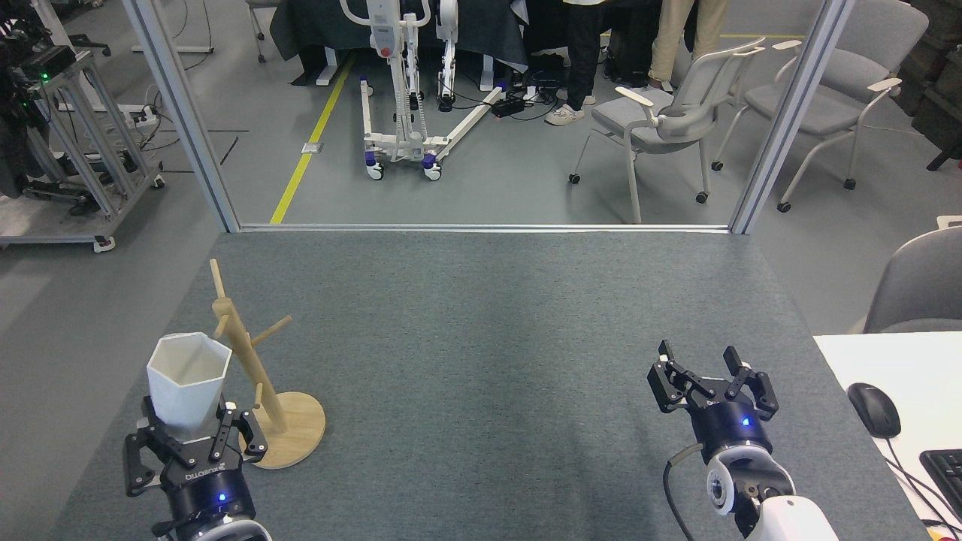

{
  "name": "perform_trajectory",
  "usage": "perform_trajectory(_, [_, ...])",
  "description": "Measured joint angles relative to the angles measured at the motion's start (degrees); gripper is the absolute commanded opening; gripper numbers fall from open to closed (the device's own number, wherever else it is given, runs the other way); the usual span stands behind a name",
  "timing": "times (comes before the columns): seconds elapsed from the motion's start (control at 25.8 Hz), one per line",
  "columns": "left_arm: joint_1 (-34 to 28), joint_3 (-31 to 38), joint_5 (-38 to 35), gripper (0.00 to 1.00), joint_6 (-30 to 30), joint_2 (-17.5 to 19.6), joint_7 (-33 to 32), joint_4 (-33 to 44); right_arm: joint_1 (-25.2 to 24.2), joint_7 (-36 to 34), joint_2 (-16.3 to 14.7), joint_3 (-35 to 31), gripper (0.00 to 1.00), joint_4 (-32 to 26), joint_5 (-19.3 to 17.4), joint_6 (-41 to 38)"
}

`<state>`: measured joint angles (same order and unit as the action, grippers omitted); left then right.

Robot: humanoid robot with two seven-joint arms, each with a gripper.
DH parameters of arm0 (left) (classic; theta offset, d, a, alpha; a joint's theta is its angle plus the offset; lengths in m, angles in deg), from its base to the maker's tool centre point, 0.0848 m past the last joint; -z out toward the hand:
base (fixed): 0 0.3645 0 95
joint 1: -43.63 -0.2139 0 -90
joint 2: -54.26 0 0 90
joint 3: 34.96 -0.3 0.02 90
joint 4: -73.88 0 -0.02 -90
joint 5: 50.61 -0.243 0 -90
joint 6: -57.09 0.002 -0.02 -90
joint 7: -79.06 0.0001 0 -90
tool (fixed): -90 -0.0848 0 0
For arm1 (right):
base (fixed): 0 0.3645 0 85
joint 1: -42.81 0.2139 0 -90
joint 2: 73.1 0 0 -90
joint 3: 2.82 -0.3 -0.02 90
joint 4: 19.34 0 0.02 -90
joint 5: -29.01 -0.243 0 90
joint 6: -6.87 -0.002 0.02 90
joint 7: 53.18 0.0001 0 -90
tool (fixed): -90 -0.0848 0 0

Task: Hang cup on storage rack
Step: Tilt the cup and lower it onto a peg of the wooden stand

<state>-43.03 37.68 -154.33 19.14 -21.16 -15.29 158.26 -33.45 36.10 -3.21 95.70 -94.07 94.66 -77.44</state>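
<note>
My left gripper [189, 428] holds the white faceted cup [188, 383] upright by its narrow base, at the lower left of the grey mat. The cup's rim stands right against the post of the wooden storage rack [252, 368] and covers its left peg. The rack's round base [293, 428] rests on the mat just right of the gripper. Far to the right, my right gripper [699, 361] hovers open with nothing between its fingers.
The grey mat [481, 361] ends at a metal rail at the back. A white desk with a mouse [873, 408] and keyboard [945, 469] adjoins its right edge. Chairs, a wheeled lift frame and people's legs stand beyond the rail.
</note>
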Motion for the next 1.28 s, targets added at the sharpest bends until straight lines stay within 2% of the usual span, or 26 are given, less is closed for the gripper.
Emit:
perform_trajectory(0.16, [0.0,-0.8,-0.1,0.16,-0.4,-0.2,0.5,0.0,0.0,-0.1,0.0,0.1,1.00,0.4,-0.1,-0.1])
perform_trajectory(0.19, [0.0,-1.0,-0.1,0.23,-0.4,-0.3,0.5,0.0,-0.1,-0.1,0.0,0.1,1.00,0.5,-0.2,-0.2])
perform_trajectory(0.23, [0.0,-1.1,-0.1,0.33,-0.4,-0.3,0.5,0.0,-0.1,-0.1,-0.1,0.1,1.00,0.6,-0.2,-0.4])
perform_trajectory(0.31, [0.0,-1.2,-0.1,0.62,-0.5,-0.4,0.6,0.0,-0.1,-0.1,-0.1,0.2,1.00,0.7,-0.2,-0.5])
perform_trajectory(0.39, [0.1,-1.2,-0.1,0.83,-0.5,-0.5,0.8,-0.1,0.0,-0.1,-0.1,0.2,1.00,0.8,-0.2,-0.6])
perform_trajectory(0.43, [0.1,-1.2,-0.1,1.00,-0.5,-0.6,1.4,-0.1,0.0,-0.1,-0.1,0.2,1.00,0.8,-0.2,-0.7])
perform_trajectory(0.62, [0.0,-1.3,0.0,1.00,-2.0,-0.9,3.5,0.0,0.1,-0.1,0.1,0.2,1.00,0.8,-0.2,-0.7])
perform_trajectory(1.05, [0.0,-1.3,0.1,1.00,-5.4,-1.0,3.8,0.8,0.4,-0.2,0.9,0.1,1.00,0.9,0.0,-0.7])
perform_trajectory(1.28, [-0.3,-1.3,0.1,1.00,-5.4,-1.0,3.8,5.7,0.4,-0.2,1.0,0.0,1.00,0.9,0.3,-0.3])
